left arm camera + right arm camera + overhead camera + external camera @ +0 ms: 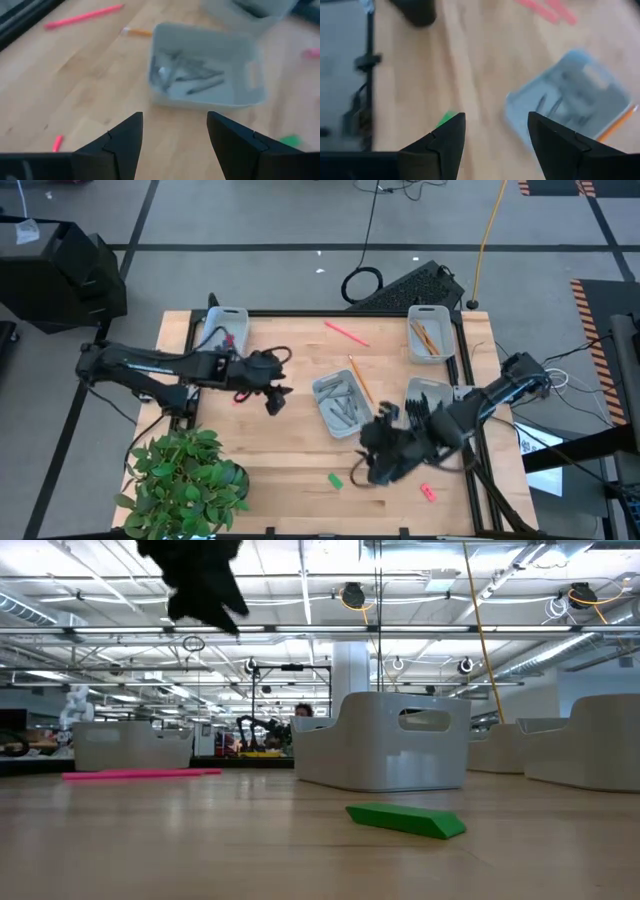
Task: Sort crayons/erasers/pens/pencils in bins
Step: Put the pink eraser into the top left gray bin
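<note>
Wooden desk [300, 450], both pincers hanging open and empty above it.
Right pincer [385, 463] is hovering just beside the green eraser [335, 479]; left pincer [275, 397] is facing the crayon-filled bin [205, 70]. Only the high view is showing the pink eraser [428, 493] and the far bin's pencils [425, 337].

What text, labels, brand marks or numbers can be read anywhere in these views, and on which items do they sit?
None can be read.
The bins show no label or mark.
The green eraser has a plain face in the low view.
The pink pencil shows no legible print.
The left tool and the right tool carry no visible marking.
</note>
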Tool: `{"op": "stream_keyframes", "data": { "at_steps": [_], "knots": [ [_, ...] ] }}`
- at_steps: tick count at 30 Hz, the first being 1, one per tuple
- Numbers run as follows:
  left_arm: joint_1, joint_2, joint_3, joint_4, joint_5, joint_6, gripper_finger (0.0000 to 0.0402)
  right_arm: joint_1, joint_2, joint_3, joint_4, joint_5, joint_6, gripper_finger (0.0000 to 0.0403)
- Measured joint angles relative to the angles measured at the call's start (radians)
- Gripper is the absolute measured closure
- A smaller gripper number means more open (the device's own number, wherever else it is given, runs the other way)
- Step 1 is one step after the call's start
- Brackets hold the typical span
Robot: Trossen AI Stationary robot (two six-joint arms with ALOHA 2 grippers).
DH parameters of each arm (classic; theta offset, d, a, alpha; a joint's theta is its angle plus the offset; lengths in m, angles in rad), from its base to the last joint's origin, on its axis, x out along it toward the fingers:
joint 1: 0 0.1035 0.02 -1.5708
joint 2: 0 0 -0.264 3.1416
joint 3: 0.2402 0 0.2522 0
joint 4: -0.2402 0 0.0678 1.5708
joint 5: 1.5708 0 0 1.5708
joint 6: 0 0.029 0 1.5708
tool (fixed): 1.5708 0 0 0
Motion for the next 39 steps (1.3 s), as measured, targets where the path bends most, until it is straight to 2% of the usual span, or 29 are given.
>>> {"op": "stream_keyframes", "data": {
  "at_steps": [3,6,9,12,17,21,25,29,33,39],
  "knots": [
    [-0.021,-0.075,0.016,0.023,-0.021,-0.019,0.0176,0.067,0.023,0.051,-0.135,-0.035,0.140,0.0195],
    [-0.040,-0.154,0.021,0.063,-0.026,-0.045,0.0175,0.118,0.026,0.048,-0.261,-0.138,0.329,0.0190],
    [-0.066,-0.189,0.020,0.048,0.027,-0.062,0.0162,0.171,0.025,0.015,-0.315,-0.246,0.460,0.0167],
    [-0.099,-0.194,0.018,0.004,0.059,-0.107,0.0132,0.232,0.027,-0.037,-0.311,-0.314,0.569,0.0133],
    [-0.183,-0.190,0.019,0.058,0.109,-0.206,0.0098,0.286,0.027,-0.159,-0.252,-0.475,0.831,0.0106],
    [-0.272,-0.191,0.019,0.090,0.026,-0.261,0.0108,0.333,0.027,-0.264,-0.239,-0.540,0.913,0.0113],
    [-0.334,-0.190,0.019,0.091,0.013,-0.269,0.0127,0.350,0.027,-0.372,-0.168,-0.689,1.021,0.0120],
    [-0.365,-0.190,0.019,0.084,-0.004,-0.254,0.0142,0.352,0.036,-0.420,0.054,-0.663,1.224,0.0125],
    [-0.375,-0.190,0.019,0.061,-0.006,-0.212,0.0149,0.341,0.095,-0.451,0.024,-0.723,1.316,0.0132],
    [-0.382,-0.190,0.019,0.061,-0.006,-0.166,0.0145,0.322,0.151,-0.447,0.179,-0.751,1.399,0.0140]
  ]
}}
